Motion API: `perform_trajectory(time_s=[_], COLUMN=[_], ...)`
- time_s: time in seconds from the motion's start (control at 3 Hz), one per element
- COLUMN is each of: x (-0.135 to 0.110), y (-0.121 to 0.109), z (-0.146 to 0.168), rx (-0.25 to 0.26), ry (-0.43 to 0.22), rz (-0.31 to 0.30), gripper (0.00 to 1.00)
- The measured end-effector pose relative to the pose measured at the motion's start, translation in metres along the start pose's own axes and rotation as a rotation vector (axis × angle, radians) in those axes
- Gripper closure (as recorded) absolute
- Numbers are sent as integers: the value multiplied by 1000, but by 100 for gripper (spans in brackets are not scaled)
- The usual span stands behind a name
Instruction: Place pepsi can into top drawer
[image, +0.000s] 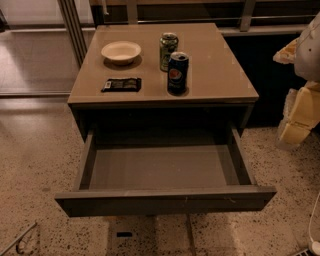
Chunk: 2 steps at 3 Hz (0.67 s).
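The pepsi can (177, 73), dark blue with a round red-white-blue logo and a silver top, stands upright on the tan table top (215, 70), near its front middle. The top drawer (162, 172) is pulled wide open below the table; its grey inside shows nothing in it, and its flat front panel (165, 200) faces me. My gripper (298, 112), white with pale yellow parts, hangs at the right edge of the view, to the right of the table and apart from the can, holding nothing.
A green patterned can (168, 51) stands just behind the pepsi can. A cream bowl (121, 51) and a flat dark snack packet (121, 84) lie on the table's left half. Speckled floor (35, 165) surrounds the table; a railing and glass panels run behind.
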<state>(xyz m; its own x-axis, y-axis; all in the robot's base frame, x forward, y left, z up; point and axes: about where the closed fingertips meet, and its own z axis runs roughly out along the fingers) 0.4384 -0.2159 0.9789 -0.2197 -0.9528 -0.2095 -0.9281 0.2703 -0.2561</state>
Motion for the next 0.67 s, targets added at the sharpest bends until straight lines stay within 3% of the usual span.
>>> perform_trajectory(time_s=[0.33, 0.67], x=[0, -10], y=[-3, -39], z=[-1, 17], rx=[14, 57], ry=[-6, -58], rz=[6, 11], gripper=[0, 0])
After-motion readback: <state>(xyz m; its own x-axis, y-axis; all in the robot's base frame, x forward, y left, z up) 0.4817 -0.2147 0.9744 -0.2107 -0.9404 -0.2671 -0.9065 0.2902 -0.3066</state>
